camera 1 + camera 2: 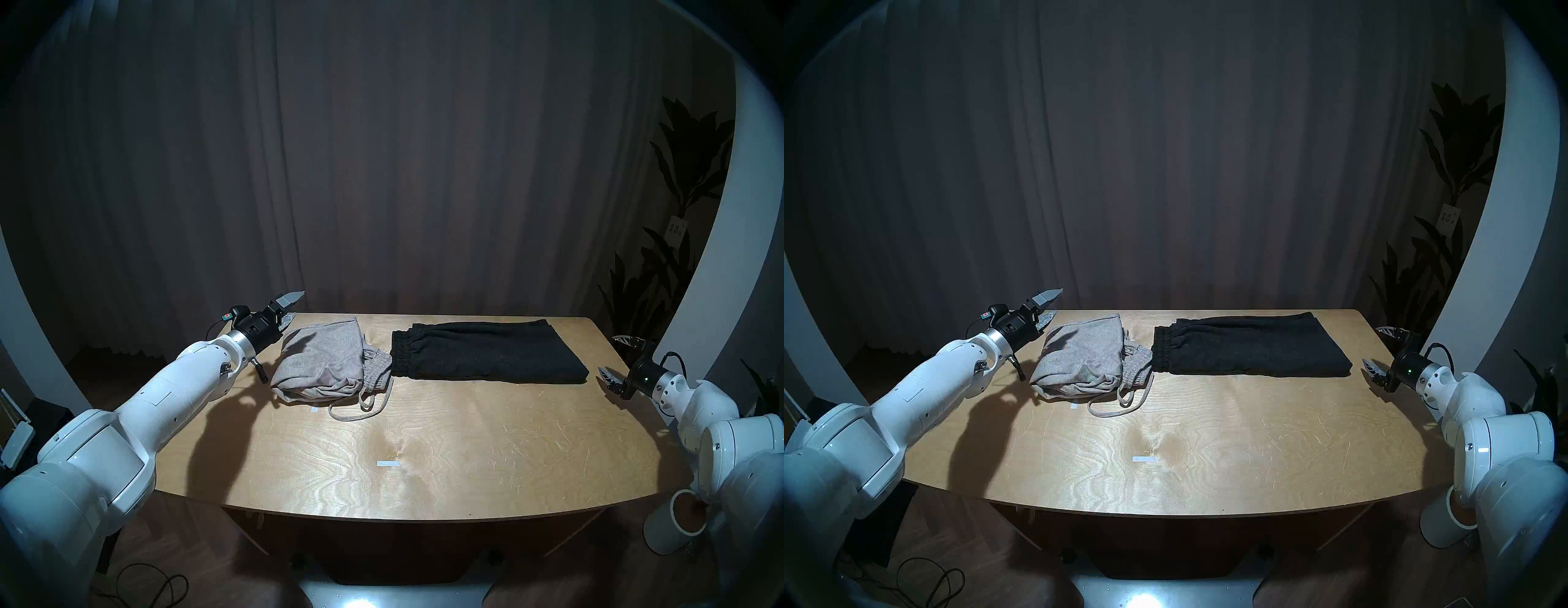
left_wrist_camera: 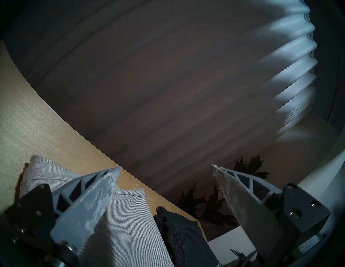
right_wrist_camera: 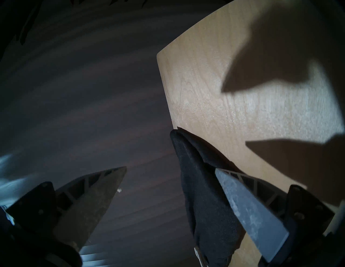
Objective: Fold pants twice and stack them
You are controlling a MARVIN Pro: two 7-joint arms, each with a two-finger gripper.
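1. The left gripper (image 1: 292, 306) has its jaws apart and holds nothing; the grey pants (image 1: 322, 361) lie folded just beside and below it.
2. The right gripper (image 1: 617, 357) is also spread and empty; the black pants (image 1: 488, 350) lie just beside it on the table (image 1: 424, 458).
3. Both look soft and limp; probably best to pinch a thick folded edge.

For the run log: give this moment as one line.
grey pants: folded, table left | black pants: folded, beside | left gripper: open | right gripper: open | stacked: no
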